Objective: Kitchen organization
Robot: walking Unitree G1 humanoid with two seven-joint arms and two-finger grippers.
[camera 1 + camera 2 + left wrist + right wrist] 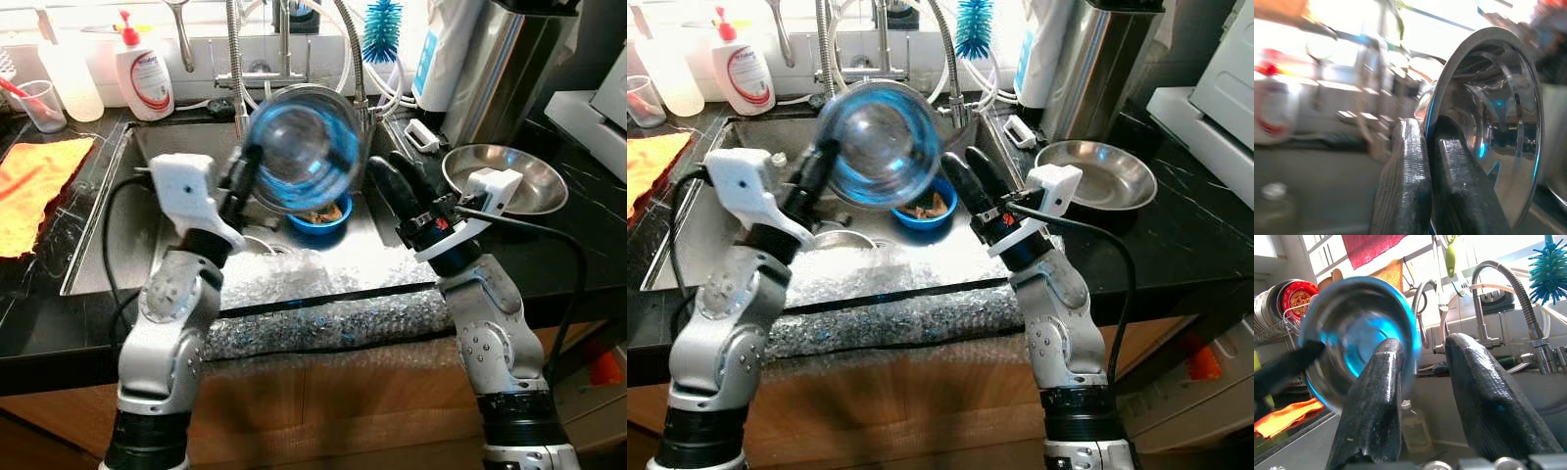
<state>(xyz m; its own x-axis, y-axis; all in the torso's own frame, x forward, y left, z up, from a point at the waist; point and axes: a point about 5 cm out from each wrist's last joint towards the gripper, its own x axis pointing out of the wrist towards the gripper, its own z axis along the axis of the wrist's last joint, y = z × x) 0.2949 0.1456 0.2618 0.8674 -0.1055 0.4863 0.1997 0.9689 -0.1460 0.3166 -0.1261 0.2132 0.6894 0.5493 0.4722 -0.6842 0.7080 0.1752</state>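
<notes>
Above sink (118, 245), left fingers (1405, 196) pinch steel bowl's (304, 147) rim; right fingers (1376, 396) spread, empty.

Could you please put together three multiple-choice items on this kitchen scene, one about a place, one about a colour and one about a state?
1. Where is the steel bowl that the left gripper holds?
A. Raised above the sink
B. Flat on the counter at the right
C. On the floor

2. What colour is the small bowl in the sink?
A. Red
B. Blue
C. White

3. How is the right gripper?
A. Shut on the faucet
B. Shut on a sponge
C. Open, holding nothing

Answers: 1 A, the bowl hangs tilted over the basin in the eye views, its rim pinched between the left fingers. 2 B, it shows blue beneath the raised bowl. 3 C, its two fingers stand apart with a free gap between them.
</notes>
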